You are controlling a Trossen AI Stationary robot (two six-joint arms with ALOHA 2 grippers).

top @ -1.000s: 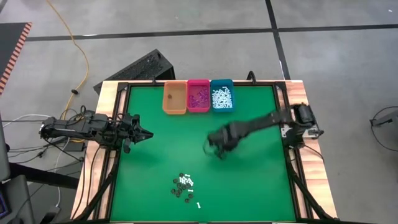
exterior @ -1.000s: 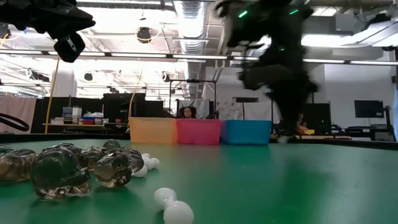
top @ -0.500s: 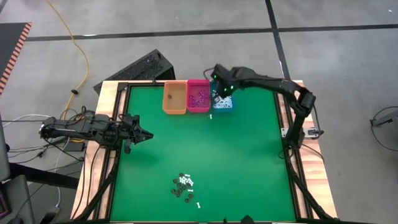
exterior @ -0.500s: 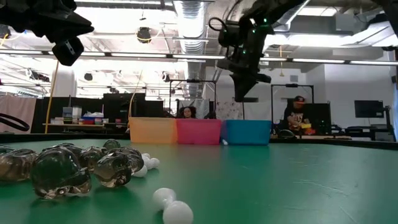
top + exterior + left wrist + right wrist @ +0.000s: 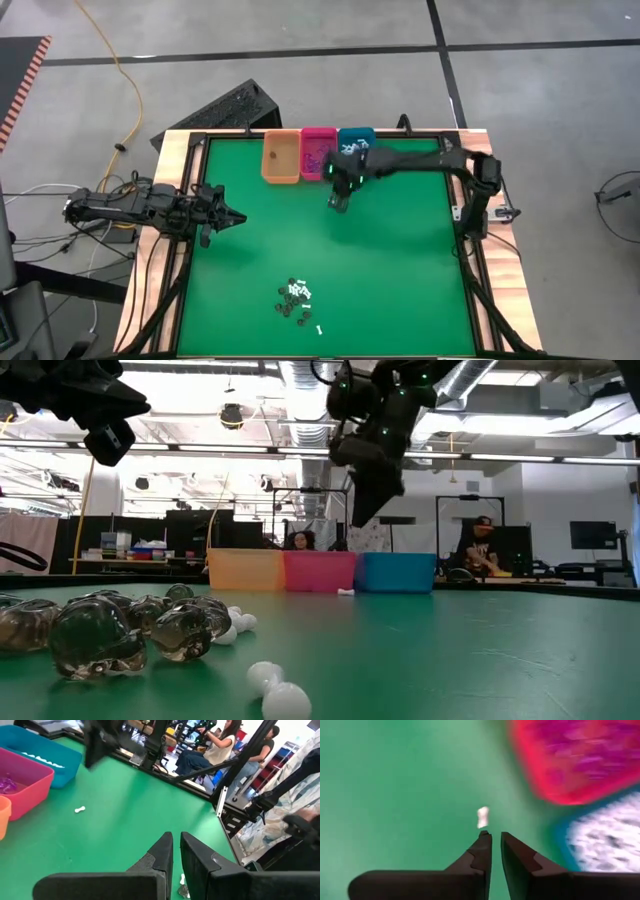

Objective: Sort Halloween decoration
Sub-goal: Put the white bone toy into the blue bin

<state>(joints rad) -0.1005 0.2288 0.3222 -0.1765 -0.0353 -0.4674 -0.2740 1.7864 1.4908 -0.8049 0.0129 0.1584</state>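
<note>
No brand, label or legible writing shows on any item.

The green table (image 5: 400,260) carries three bins in a row touching one another at its far edge: orange bin (image 5: 281,157), pink bin (image 5: 318,152) holding purple bits, teal bin (image 5: 357,138) holding white pieces and partly hidden under the right arm. The main cluster of Halloween decoration (image 5: 294,297), dark bits mixed with white sticks, lies near the front edge, left of centre, with one white stick (image 5: 319,329) just apart from it. A lone white piece (image 5: 345,592) lies on the mat just in front of the bins, at the pink and teal junction. The middle and the right side of the mat stand open.

The right gripper (image 5: 338,203) hangs above the mat just in front of the bins. In its wrist view its fingers (image 5: 517,857) stand a narrow slit apart with nothing between them, the lone white piece beyond their tips. Half a second ago this gripper was over the teal bin; a second ago it was mid-table. The lone piece was not on the mat a second ago.

The left gripper (image 5: 232,216) waits at the left edge, unmoved, fingers (image 5: 161,857) nearly together and empty.

People sit in the room beyond the table.
</note>
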